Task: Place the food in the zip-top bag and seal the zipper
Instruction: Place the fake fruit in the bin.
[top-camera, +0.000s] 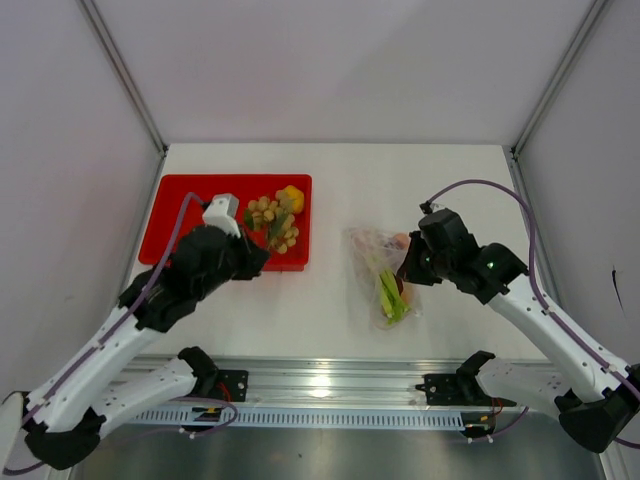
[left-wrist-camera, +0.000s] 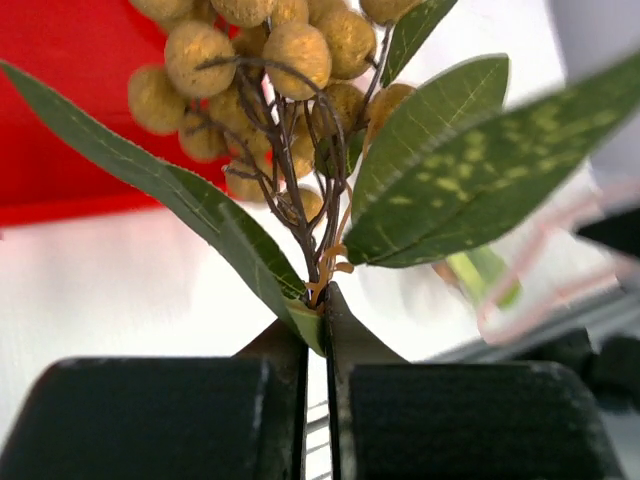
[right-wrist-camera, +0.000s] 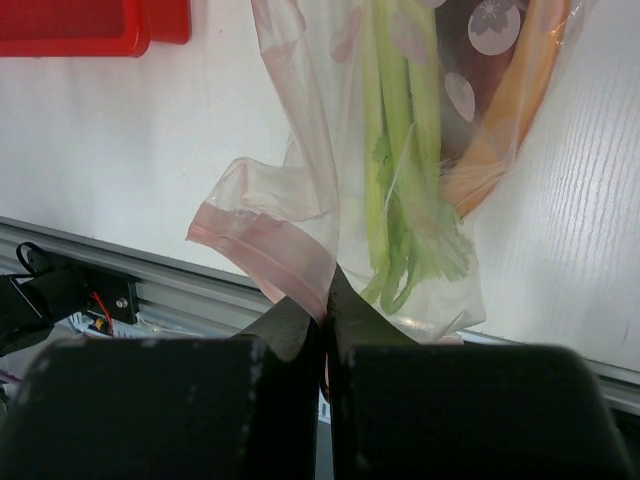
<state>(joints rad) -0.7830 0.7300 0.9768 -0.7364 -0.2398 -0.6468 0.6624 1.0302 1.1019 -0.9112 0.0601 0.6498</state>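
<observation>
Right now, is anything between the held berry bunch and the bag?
Nothing visible: only the red tray's rim and bare table lie between the berry bunch in the left gripper and the zip-top bag, pinched by the right gripper.

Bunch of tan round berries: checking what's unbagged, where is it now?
The tan berry bunch is left in the top view, at the right end of the red tray beside the yellow-orange fruit, stem pinched in the left gripper.

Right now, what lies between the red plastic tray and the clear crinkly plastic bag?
Nothing, only bare white table, as the top view shows.
</observation>
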